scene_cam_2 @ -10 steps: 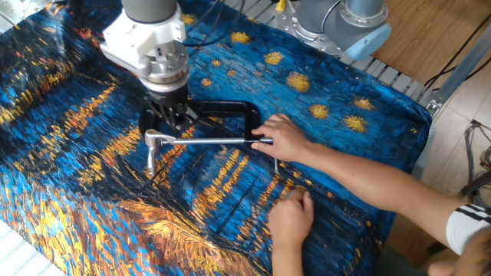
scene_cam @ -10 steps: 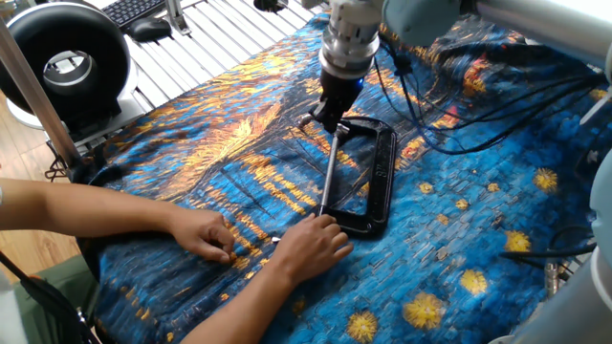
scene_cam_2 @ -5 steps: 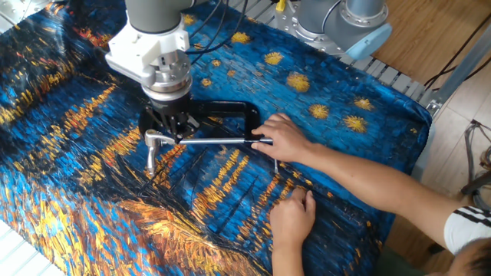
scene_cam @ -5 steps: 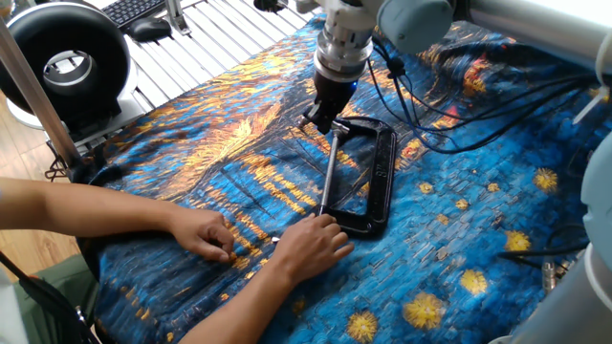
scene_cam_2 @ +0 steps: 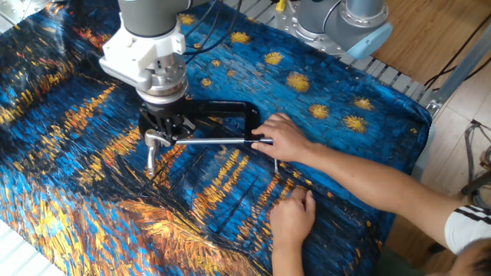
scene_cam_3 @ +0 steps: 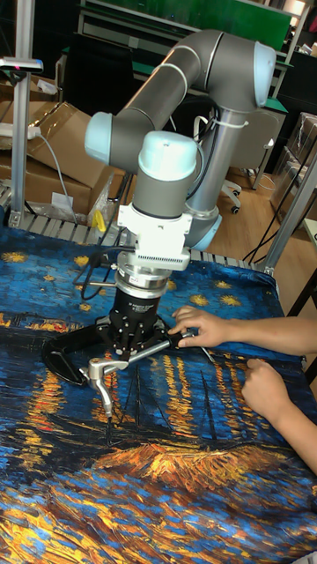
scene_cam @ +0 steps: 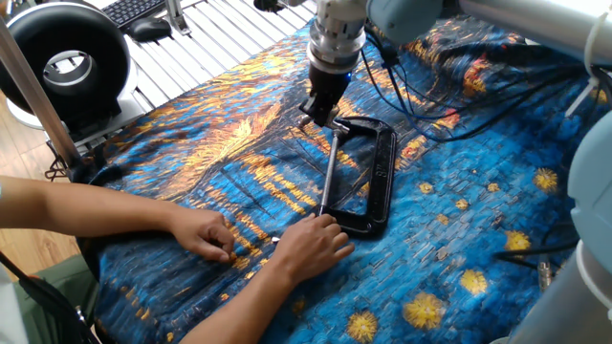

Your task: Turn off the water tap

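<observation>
The water tap (scene_cam_3: 99,370) is a small shiny silver handle at the end of the long silver rod (scene_cam_3: 154,351) of a black C-clamp (scene_cam: 382,177) that lies on the blue painted cloth. It also shows as the tap (scene_cam_2: 155,139) and the tap (scene_cam: 308,120). My gripper (scene_cam_3: 129,349) points straight down over the rod just beside the tap, fingers spread to either side of it, open. The same gripper (scene_cam_2: 164,127) stands at the clamp's left end and hides part of the tap in that view. A person's hand (scene_cam_2: 282,138) presses on the clamp's other end.
The person's second hand (scene_cam: 206,234) rests on the cloth near the front edge, with both forearms reaching across it. Black cables (scene_cam: 430,105) trail over the cloth behind the clamp. A black fan (scene_cam: 62,62) stands beyond the table's left edge. My own arm's base (scene_cam_2: 345,23) stands at the far side.
My gripper has shifted a little along the rod toward the tap end. The clamp and the person's hands have stayed put.
</observation>
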`<state>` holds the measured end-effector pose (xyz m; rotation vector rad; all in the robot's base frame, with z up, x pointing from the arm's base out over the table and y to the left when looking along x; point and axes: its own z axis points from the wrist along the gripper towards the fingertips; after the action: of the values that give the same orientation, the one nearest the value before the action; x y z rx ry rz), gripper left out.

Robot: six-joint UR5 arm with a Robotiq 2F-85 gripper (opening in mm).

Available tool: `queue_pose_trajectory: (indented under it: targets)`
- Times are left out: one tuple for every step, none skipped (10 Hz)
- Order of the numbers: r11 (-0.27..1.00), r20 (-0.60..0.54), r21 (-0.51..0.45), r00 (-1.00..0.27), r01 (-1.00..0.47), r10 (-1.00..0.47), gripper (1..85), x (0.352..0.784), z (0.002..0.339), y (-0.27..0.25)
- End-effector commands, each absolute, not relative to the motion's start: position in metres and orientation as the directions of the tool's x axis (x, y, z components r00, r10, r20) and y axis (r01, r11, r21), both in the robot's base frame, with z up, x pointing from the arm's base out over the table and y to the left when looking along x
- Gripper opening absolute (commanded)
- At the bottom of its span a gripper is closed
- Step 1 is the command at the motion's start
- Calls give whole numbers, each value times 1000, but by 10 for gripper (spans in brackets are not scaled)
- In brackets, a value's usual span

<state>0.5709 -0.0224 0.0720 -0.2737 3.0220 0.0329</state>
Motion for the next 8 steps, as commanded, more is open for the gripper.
queue_pose_trajectory:
  targets:
    - [979,-111,2,-973,-206,-205,13,583,80,-27]
    - [976,-120,-8,-968,-219,-219,13,587,82,-29]
    - [971,-133,-26,-962,-237,-238,13,592,82,-34]
    - [965,-145,-45,-954,-260,-264,13,597,82,-38]
    - [959,-159,-57,-946,-278,-284,13,602,83,-42]
    - [957,-168,-58,-942,-285,-291,13,604,83,-42]
    - [954,-172,-68,-938,-293,-301,13,606,83,-45]
    - [950,-175,-78,-934,-302,-311,13,607,83,-48]
